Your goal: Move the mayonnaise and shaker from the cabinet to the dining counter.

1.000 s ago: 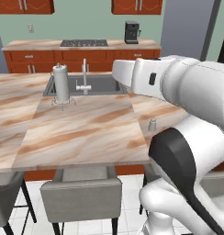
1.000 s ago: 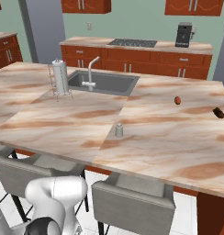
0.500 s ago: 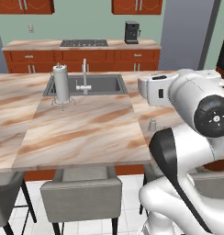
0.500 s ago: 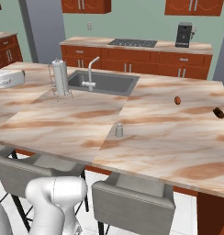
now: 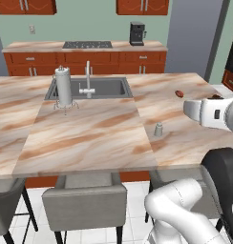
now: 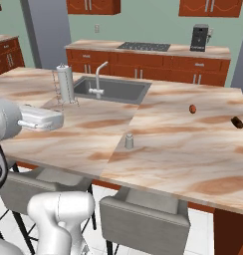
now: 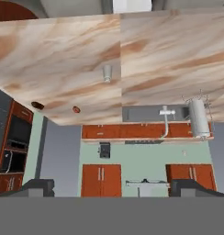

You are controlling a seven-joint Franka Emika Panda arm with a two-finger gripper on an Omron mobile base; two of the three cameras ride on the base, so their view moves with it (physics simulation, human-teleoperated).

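the shaker (image 5: 158,129) stands upright on the dining worktop (image 5: 90,138), out in the open, well apart from the sink (image 5: 106,87). the fingers (image 7: 113,186) are spread wide, holding nothing.

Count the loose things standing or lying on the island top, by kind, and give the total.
Small grey shaker: 1
Tall grey cylinder on thin legs: 1
Small brown things: 2
Total: 4
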